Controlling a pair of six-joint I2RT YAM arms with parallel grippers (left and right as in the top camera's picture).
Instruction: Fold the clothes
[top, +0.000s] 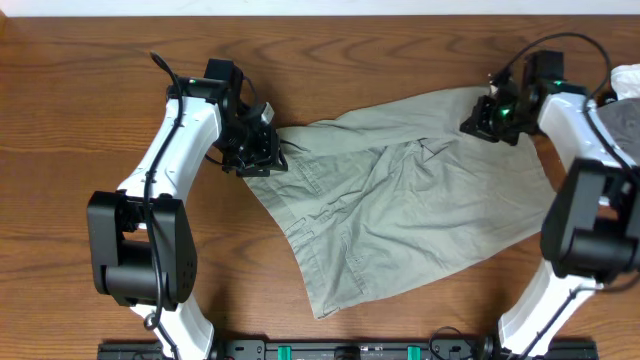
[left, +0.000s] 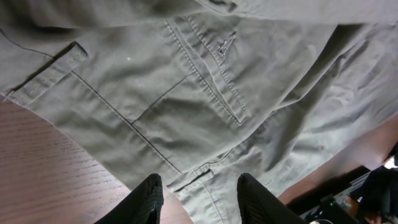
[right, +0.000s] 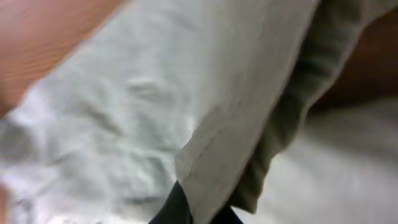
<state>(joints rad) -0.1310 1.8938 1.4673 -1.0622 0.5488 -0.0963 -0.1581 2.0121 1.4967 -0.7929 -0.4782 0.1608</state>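
Wooden table (top: 80, 60) holds the shorts (top: 400, 220), lying crumpled in the middle, no clean fold yet. The left gripper (top: 262, 150) stands open at their edge; the right gripper (top: 482, 118) pinches the far corner. Nearly all folding is left.

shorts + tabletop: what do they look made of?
The shorts look like woven cotton-type cloth, matte pale khaki-green. They crease softly, and the left wrist view shows topstitched seams and a pocket outline. The table is wood or wood-look laminate, brown with running grain lines and a low sheen; the pictures do not show which.
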